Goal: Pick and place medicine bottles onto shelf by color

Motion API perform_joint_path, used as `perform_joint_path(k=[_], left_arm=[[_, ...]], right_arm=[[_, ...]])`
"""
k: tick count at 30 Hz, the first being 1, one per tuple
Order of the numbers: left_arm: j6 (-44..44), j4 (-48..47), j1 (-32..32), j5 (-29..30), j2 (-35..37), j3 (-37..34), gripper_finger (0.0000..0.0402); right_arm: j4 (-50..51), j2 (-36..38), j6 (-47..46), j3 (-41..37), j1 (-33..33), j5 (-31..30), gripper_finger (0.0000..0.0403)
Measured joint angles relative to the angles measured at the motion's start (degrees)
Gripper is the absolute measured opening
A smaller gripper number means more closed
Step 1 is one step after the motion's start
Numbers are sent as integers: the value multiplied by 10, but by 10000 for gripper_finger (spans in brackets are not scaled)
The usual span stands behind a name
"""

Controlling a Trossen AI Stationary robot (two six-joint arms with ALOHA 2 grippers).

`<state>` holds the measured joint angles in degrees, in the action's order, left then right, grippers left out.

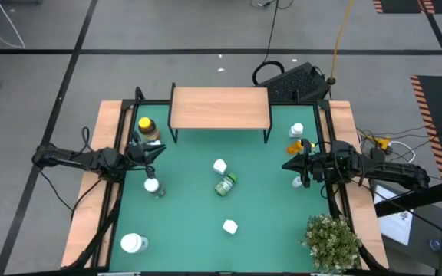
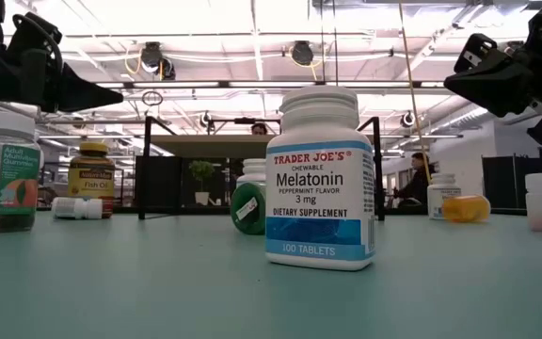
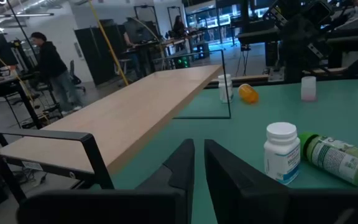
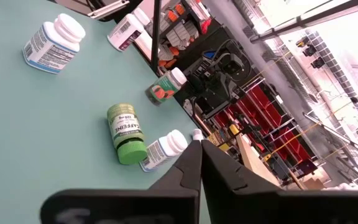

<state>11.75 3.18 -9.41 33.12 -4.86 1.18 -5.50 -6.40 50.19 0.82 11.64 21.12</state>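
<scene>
The light-wood shelf (image 1: 221, 107) stands on black legs at the table's far side, its board bare. Medicine bottles are scattered on the green mat. An amber one with a yellow cap (image 1: 146, 126) stands far left. A green one (image 1: 225, 185) lies on its side beside an upright white one (image 1: 219, 166). Another white bottle (image 2: 320, 179) stands nearer the front edge. My left gripper (image 1: 159, 151) hovers shut and level at the left edge, clear of the mat (image 3: 197, 163). My right gripper (image 1: 286, 165) hovers shut at the right edge (image 4: 199, 148). Neither holds anything.
More bottles: a white one lying at the left (image 1: 153, 185), a wide white-capped jar near left (image 1: 133, 244), two white ones (image 1: 296, 130) (image 1: 298, 182) and an orange one (image 1: 298, 146) at the right. A potted plant (image 1: 332, 241) fills the near right corner. People show beyond the table.
</scene>
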Motion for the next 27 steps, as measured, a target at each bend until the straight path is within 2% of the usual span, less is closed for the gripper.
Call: perform_joint_path(k=[23, 27], left_arm=[[0, 0, 0, 0, 0, 0, 42], [0, 0, 0, 0, 0, 0, 42]], right_arm=[[0, 0, 1, 0, 0, 0, 0], [-9, 0, 4, 0, 0, -29, 0]])
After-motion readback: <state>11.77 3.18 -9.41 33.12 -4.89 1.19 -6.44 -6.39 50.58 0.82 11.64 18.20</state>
